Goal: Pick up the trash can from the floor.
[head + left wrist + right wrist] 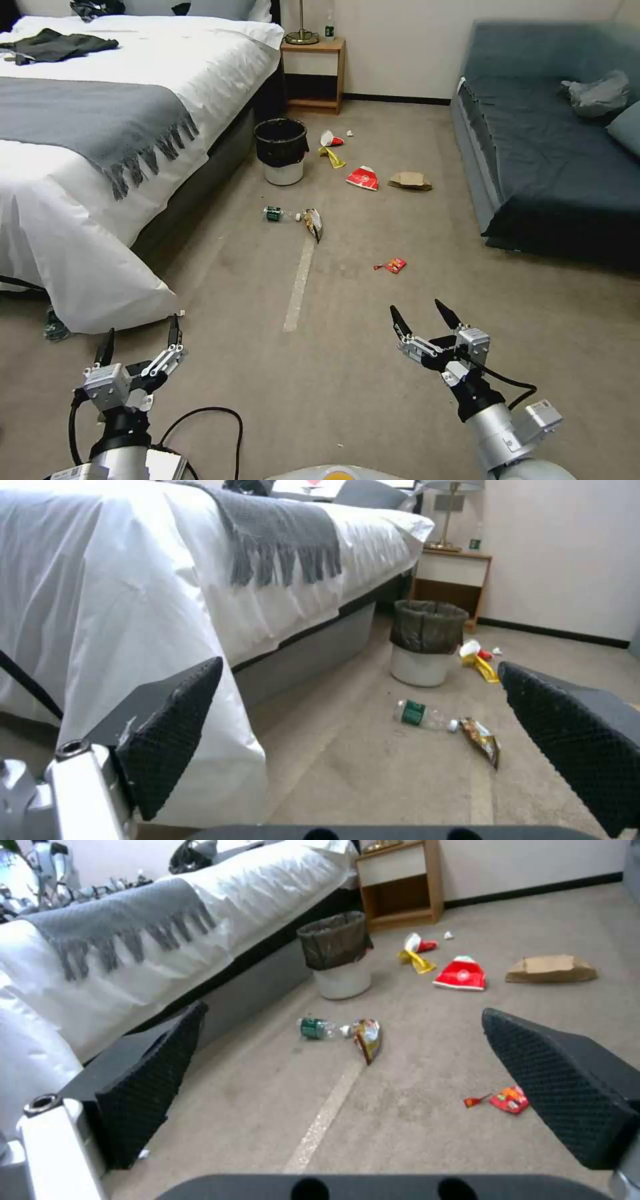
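Trash can pickup not yet begun.
The small white round trash can lined with a black bag [283, 152] is standing untouched far across the beige carpet floor [347, 373]; the left gripper [139, 347] and right gripper [424, 319] are hovering with fingers spread, empty.

the trash can [283, 155] is white with a black bag; the floor [373, 360] is beige-brown carpet with a pale tape strip [299, 283]. the bed [133, 60] is white under a fringed grey throw [87, 120]; the sofa [547, 133] is dark blue-grey.

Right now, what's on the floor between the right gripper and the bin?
Head view: a small red wrapper past the right gripper, then tape strip, snack bag and bottle before the bin.
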Controlling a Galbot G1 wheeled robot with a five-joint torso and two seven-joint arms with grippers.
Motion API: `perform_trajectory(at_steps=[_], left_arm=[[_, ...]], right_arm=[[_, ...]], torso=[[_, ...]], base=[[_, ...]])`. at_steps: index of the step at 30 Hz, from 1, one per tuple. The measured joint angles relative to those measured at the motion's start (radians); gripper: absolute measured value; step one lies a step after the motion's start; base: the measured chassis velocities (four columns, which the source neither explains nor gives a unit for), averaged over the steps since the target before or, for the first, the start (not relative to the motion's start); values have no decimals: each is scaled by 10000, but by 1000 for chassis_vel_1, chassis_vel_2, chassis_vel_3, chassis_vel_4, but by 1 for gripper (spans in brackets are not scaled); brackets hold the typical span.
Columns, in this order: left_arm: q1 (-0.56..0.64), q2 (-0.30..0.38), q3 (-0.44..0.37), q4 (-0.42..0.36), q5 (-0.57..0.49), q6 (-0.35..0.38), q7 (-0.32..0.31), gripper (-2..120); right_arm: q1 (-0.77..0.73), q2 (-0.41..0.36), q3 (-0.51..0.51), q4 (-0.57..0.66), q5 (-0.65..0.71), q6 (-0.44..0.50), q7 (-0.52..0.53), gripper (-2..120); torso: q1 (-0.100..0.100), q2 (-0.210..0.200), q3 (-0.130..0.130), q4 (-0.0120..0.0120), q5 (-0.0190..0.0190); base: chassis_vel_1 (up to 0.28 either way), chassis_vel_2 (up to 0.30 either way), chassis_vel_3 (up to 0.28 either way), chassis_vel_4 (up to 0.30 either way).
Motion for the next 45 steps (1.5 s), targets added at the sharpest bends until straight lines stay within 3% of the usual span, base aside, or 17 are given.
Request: perform_trajectory(at_steps=[12, 45], left_arm=[[125, 0, 34, -65, 30, -51, 36, 100], [-67, 0, 43, 111, 11, -64, 72, 100]], right_arm=[[-64, -110, 17, -25, 24, 240, -106, 100], [6, -60, 22, -147, 78, 345, -173, 100]], torso=[[-1, 0, 0, 1, -1], [1, 0, 1, -1, 1]], base=[[-55, 67, 52, -53], [-164, 160, 161, -166]])
